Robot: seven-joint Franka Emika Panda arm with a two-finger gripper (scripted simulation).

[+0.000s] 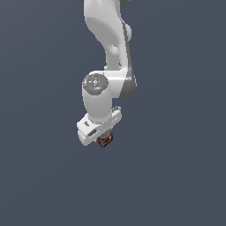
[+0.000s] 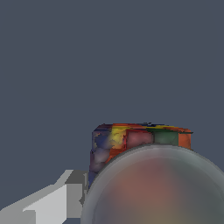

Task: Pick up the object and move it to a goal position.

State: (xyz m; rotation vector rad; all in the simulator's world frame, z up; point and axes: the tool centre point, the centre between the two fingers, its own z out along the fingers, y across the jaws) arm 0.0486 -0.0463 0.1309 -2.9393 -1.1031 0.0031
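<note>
Where the gripper ends, a blocky (patchy-coloured) object shows.

Plain dark slate-grey backdrop on every side, uniform and featureless, same flat grey surface filling the wrist view

One white robot arm is in view, carrying one end effector. There is one small multicoloured object, and no second item of that kind shows.
</note>
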